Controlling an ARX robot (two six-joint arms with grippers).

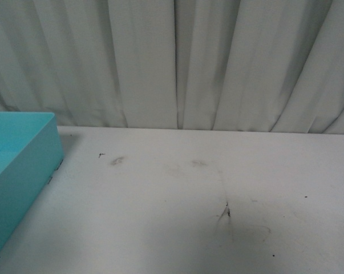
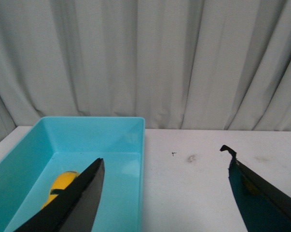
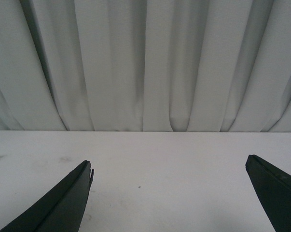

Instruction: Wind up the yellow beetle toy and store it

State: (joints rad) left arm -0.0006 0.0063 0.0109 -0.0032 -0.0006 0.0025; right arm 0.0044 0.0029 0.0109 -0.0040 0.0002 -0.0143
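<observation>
The yellow beetle toy lies inside the turquoise bin, partly hidden behind one black finger of my left gripper. That gripper is open and empty, hanging over the bin's edge and the white table. In the right wrist view my right gripper is open too, with only bare white table between its fingers. The front view shows the bin at the far left, neither arm and no toy.
A white table with small dark scuffs runs to a pleated grey-white curtain along its far edge. The bin stands at the table's left side.
</observation>
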